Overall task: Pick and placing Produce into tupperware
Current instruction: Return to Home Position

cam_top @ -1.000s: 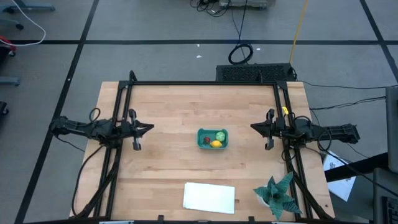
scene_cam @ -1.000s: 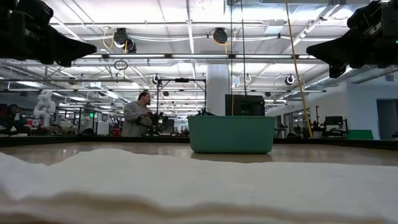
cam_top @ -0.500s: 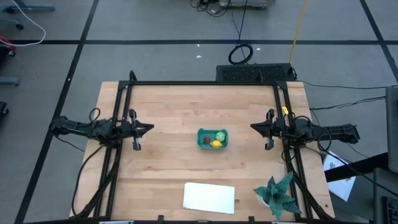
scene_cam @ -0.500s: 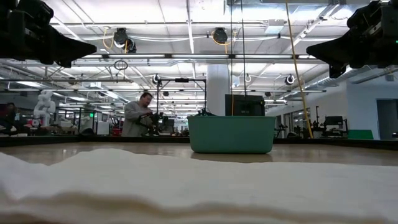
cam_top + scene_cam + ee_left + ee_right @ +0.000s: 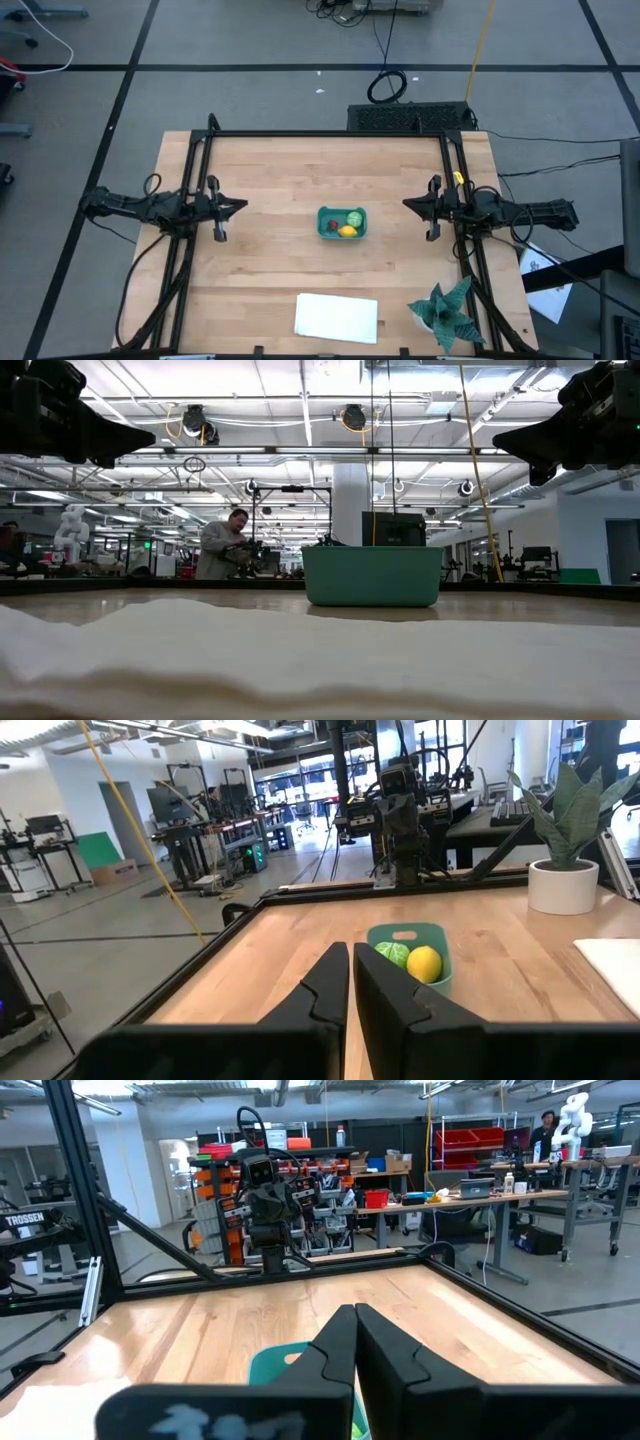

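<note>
Three Produce pieces lay in one tupperware between the left fingers and right fingers, both pairs closed, empty.

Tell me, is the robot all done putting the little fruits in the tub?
Looks done. The lemon, green ball and red piece all lie in the tub. Nothing is in hand: the left pincer and right pincer are shut and empty, one at each side of the table, well away from the tub. No fruit shows outside the tub, so nothing seems left to pick.
</note>
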